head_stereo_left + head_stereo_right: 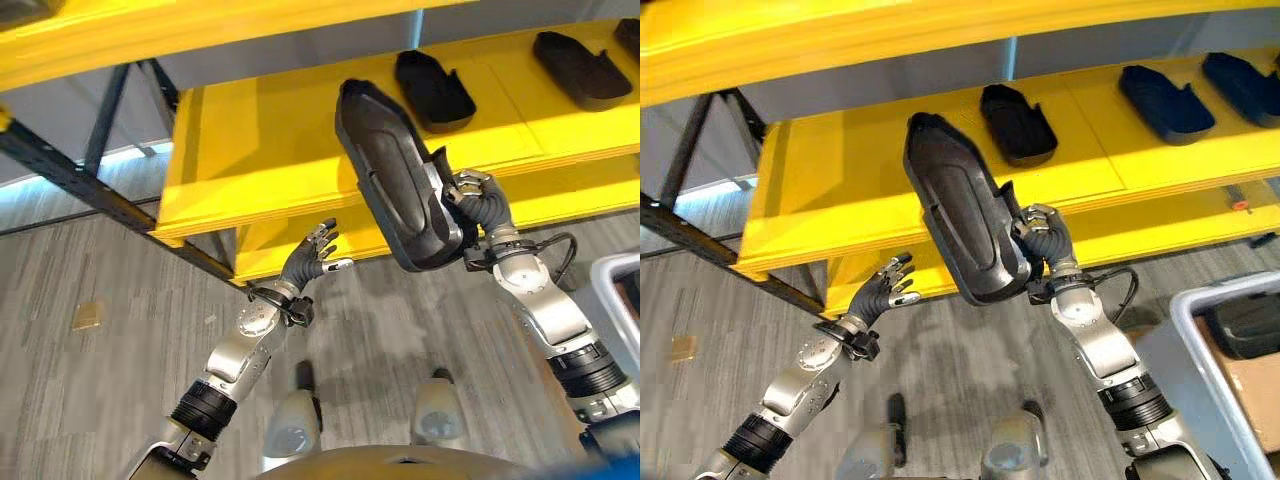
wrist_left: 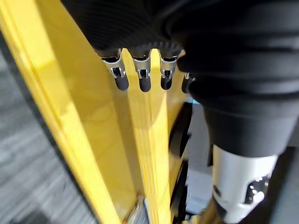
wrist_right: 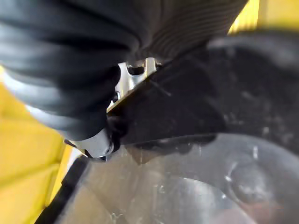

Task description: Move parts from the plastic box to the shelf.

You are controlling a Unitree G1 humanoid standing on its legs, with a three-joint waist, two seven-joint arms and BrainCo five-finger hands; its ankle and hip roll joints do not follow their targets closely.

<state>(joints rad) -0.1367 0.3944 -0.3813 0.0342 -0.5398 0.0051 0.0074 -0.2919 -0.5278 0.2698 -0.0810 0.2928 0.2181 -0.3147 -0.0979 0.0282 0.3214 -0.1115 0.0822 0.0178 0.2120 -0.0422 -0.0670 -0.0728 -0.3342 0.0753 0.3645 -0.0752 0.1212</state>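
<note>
Your right hand (image 1: 1042, 238) has its fingers curled round the near right edge of a long black moulded part (image 1: 962, 212), pinching it against the thumb; the right wrist view shows silver fingers hooked over the dark rim. The part stands tilted, its hollow side facing you, its far tip raised over the front of the yellow shelf (image 1: 840, 190) and its near end hanging out beyond the shelf's front edge. Your left hand (image 1: 885, 287) hangs lower and to the left, fingers loosely spread and empty, just in front of the shelf's front edge.

The step in hand looks like laying this part down on the shelf. Three like parts already lie further back and to the right: one (image 1: 1017, 123) just behind the held part, two more (image 1: 1165, 100) (image 1: 1243, 84) well off to the right. The bare yellow board to the left of the nearest one seems the obvious spot.

Carry the part further in before you lower it, so its whole length clears the front edge. Tip it flat as you go, since the grip sits at one end and the long far end will likely swing. Bring the left hand up under the free end if it sags. Release only when the part rests on the board. The grey plastic box (image 1: 1200, 345) stands at near right.
</note>
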